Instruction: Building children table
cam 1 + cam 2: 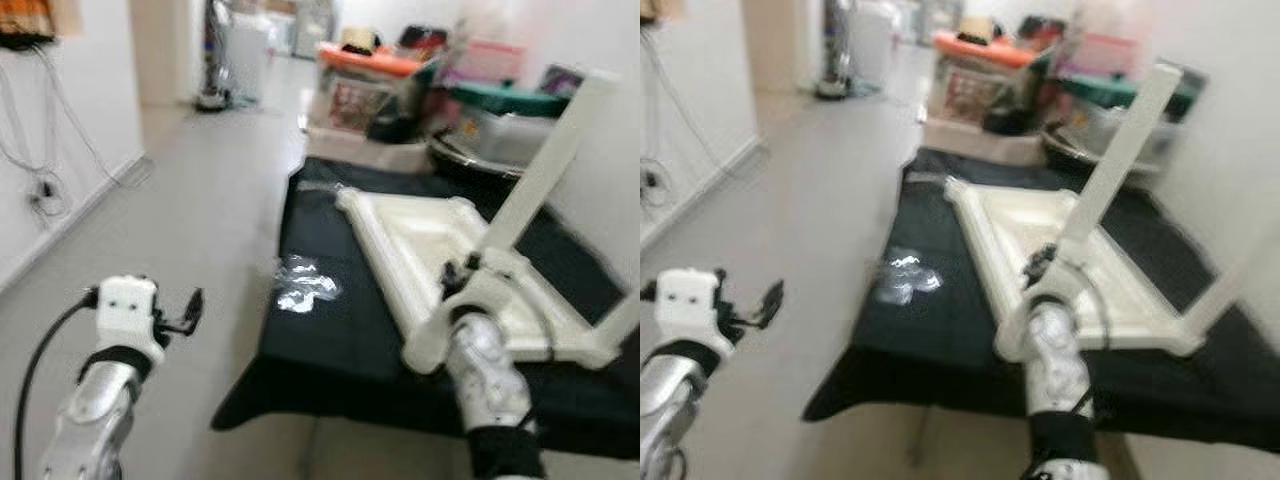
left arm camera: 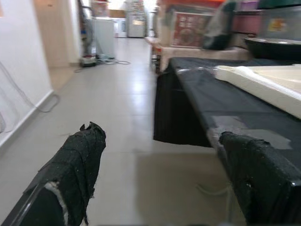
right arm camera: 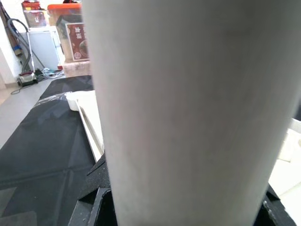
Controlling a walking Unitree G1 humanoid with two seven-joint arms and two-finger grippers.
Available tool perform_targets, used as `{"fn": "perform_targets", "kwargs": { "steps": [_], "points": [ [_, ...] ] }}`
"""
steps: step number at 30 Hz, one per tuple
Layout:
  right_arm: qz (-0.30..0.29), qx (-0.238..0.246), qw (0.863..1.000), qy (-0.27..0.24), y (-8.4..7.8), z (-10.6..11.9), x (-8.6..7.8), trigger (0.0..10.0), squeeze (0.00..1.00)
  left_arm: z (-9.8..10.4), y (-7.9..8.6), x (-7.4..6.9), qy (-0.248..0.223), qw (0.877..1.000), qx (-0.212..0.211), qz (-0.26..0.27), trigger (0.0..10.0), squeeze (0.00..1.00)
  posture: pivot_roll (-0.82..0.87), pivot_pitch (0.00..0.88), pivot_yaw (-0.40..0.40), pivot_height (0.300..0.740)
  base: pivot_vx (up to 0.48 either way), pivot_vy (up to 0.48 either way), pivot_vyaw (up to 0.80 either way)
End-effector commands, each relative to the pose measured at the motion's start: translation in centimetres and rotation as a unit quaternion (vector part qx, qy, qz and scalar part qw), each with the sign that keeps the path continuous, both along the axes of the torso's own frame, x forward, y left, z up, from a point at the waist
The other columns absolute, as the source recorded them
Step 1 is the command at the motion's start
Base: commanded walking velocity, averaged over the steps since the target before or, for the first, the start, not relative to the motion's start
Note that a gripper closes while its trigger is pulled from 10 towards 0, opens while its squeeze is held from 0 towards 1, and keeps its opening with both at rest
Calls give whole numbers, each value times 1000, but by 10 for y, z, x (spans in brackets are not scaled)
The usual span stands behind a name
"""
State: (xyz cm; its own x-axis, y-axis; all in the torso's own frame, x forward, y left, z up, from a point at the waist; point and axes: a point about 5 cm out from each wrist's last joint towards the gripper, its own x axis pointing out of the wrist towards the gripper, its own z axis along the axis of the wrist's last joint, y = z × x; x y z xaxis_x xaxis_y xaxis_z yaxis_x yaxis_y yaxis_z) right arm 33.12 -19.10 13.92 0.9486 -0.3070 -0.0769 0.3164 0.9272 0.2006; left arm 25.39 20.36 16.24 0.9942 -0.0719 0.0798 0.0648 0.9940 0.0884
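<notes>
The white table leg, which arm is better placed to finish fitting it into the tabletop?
The right. Its gripper is already shut around the table leg at the tabletop corner. The left gripper hangs open over the floor, beside the black cloth and apart from the parts.

1. the cream-white upturned table top (image 1: 440, 250) looks like smooth, slightly glossy plastic.
2. the round cream-white table leg (image 3: 188, 113) has a matt, even surface.
3. the black cloth (image 1: 330, 330) under it is matt fabric.
4. the pale tiled floor (image 2: 122, 113) is faintly shiny.
5. the left gripper's black fingers (image 2: 80, 160) look rough and frayed.
</notes>
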Motion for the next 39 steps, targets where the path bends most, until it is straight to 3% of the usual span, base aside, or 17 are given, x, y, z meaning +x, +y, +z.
{"fn": "perform_targets", "kwargs": {
  "steps": [1,4,10,17,18,21,26,39],
  "points": [
    [-5,23,999,46,-1,-21,-4,10000,0,-1,-2,1,-1,1000,4,-2,10000,0,111,0,-153,740,0,0,0],
    [31,26,998,42,6,-21,-3,10000,0,-1,-2,1,-1,1000,4,1,10000,0,110,0,-155,740,0,0,0],
    [37,24,998,42,7,-21,-3,10000,0,-1,-2,1,-2,1000,4,2,10000,0,107,0,-156,740,0,0,0],
    [-7,8,999,33,-3,-17,-4,10000,0,-1,-1,2,-4,1000,4,7,10000,0,106,0,-156,740,0,0,0],
    [15,33,999,18,3,-13,-3,10000,0,0,-1,3,-5,1000,4,9,10000,0,106,0,-156,740,0,0,0],
    [38,48,998,2,8,-7,0,10000,0,0,0,4,-6,1000,4,9,10000,0,104,0,-155,740,0,0,0],
    [208,68,974,-58,41,23,11,10000,0,0,-3,6,-6,1000,3,3,10000,0,92,0,-148,740,0,0,0],
    [265,75,960,-47,59,16,3,10000,0,-1,-4,6,-6,1000,3,2,10000,0,99,0,-156,740,0,0,0]
  ]
}}
